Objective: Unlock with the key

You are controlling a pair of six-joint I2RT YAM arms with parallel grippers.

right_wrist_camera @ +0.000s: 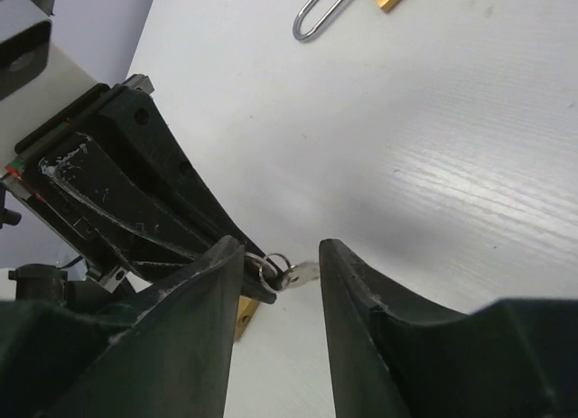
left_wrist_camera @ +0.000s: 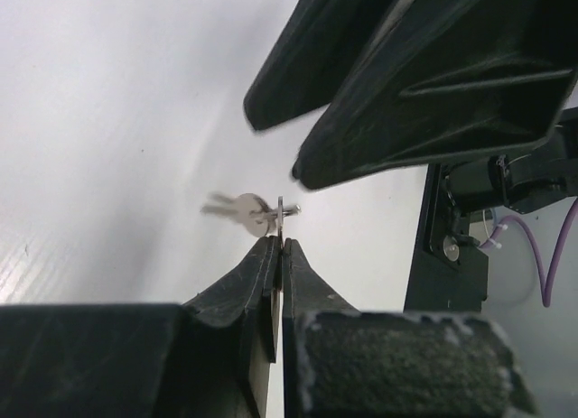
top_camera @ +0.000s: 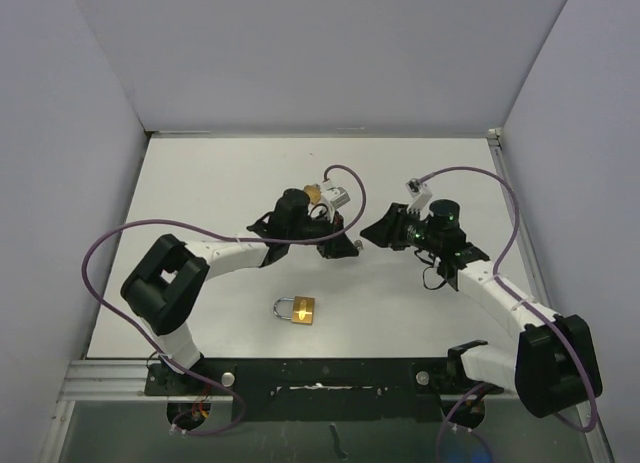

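A brass padlock (top_camera: 297, 309) with a silver shackle lies flat on the white table, nearer the front than both grippers. Its shackle also shows at the top of the right wrist view (right_wrist_camera: 316, 16). My left gripper (left_wrist_camera: 279, 246) is shut on the ring of a small bunch of silver keys (left_wrist_camera: 242, 210) and holds it above the table. In the top view it (top_camera: 345, 246) is at the table's middle. My right gripper (right_wrist_camera: 282, 255) is open, its fingers still a little short of the keys. It faces the left gripper closely (top_camera: 372, 233).
White walls enclose the table on three sides. Purple cables (top_camera: 110, 243) loop from both arms over the table. A metal rail (top_camera: 300, 378) with the arm bases runs along the front edge. A small brass-coloured piece (right_wrist_camera: 244, 317) shows below the left gripper.
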